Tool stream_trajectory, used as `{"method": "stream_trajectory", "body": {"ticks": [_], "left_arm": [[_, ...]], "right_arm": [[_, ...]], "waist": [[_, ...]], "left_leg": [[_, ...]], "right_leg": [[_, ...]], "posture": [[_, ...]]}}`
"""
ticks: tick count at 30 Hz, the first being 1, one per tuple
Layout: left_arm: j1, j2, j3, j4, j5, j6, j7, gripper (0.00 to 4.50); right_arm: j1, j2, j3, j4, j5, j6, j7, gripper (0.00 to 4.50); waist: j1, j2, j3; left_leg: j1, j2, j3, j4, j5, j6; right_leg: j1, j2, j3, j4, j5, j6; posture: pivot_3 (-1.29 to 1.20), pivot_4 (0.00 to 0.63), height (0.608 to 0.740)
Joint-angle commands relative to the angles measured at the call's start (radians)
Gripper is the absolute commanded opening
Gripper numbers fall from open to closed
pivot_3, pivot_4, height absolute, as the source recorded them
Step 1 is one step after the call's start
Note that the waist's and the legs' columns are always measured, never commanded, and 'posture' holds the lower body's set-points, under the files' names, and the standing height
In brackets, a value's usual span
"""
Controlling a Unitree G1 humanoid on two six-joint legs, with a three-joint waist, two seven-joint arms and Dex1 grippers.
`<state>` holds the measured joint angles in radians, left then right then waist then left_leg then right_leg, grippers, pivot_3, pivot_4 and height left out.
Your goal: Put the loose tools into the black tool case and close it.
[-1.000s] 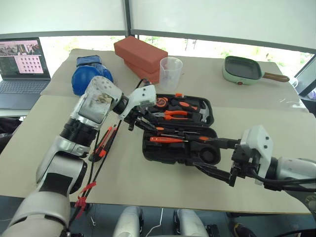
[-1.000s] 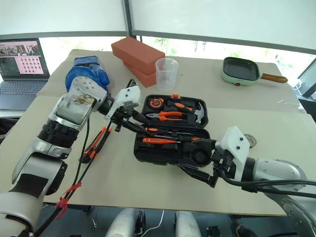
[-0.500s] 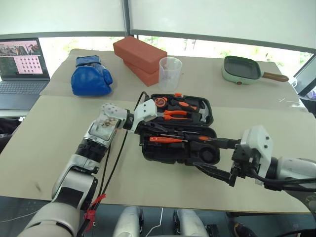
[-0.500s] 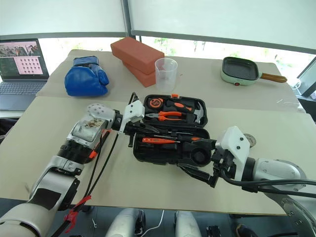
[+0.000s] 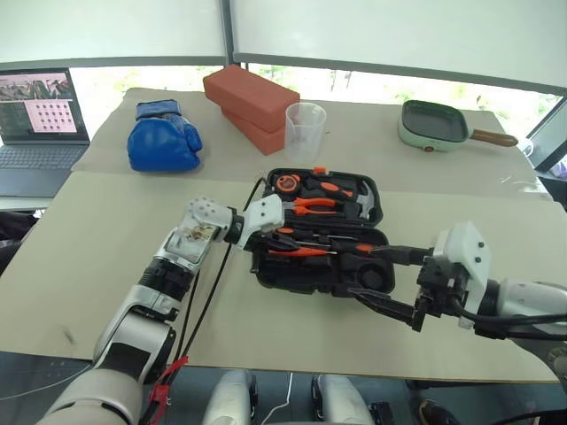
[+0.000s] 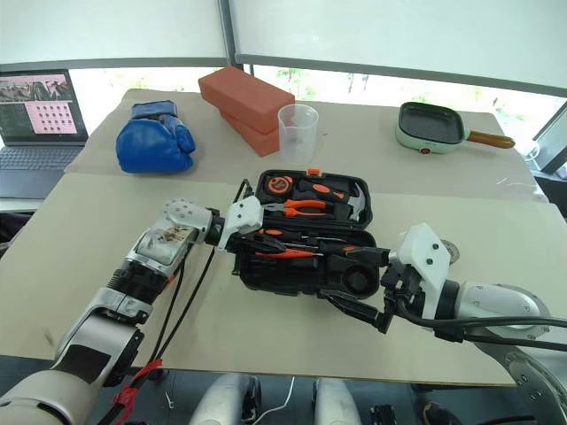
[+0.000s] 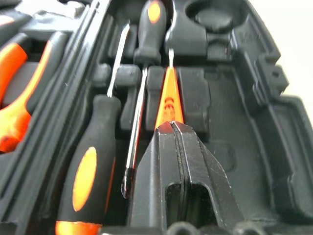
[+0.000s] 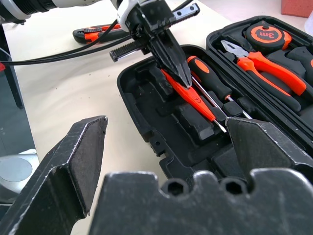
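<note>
Left wrist view: your left gripper (image 7: 172, 125) was clamped on the orange tool (image 7: 168, 100), lying in the case's (image 5: 292, 270) front half, mid-table. Your right gripper (image 5: 383, 277) stood wide apart at the case's near right corner, empty.

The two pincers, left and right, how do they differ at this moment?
The left pincer is shut, its tips on the thin orange tool in the black tool case; the right pincer stands wide open with nothing between its fingers. The left reaches into the case's near half; the right sits outside it, at the case's right end. Both have two black fingers.
</note>
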<state>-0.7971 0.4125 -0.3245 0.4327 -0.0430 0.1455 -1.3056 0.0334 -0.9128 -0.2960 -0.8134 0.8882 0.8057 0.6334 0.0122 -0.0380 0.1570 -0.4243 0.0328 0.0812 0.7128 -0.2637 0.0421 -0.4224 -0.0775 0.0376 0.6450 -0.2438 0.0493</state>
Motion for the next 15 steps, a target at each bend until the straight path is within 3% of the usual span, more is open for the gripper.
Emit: {"method": "stream_trajectory", "body": {"ticks": [1,15], "left_arm": [[0.011,0.03,-0.004,0.006,0.016,-0.024,-0.008,0.03],[0.045,0.099,-0.01,0.002,0.029,-0.03,-0.017,0.03]], "right_arm": [[-0.018,-0.003,-0.015,-0.009,0.015,-0.008,-0.002,4.5],[-0.032,0.001,0.0,-0.002,0.005,-0.015,-0.001,4.5]], "waist": [[0.0,0.0,0.0],[-0.001,0.001,-0.003]], "left_leg": [[0.0,0.0,0.0,0.0,0.0,0.0],[0.003,0.0,0.0,0.0,0.0,0.0]], "right_leg": [[0.0,0.0,0.0,0.0,0.0,0.0],[0.002,0.0,0.0,0.001,0.0,0.0]], "posture": [[0.0,0.15,0.738],[0.0,0.15,0.738]]}}
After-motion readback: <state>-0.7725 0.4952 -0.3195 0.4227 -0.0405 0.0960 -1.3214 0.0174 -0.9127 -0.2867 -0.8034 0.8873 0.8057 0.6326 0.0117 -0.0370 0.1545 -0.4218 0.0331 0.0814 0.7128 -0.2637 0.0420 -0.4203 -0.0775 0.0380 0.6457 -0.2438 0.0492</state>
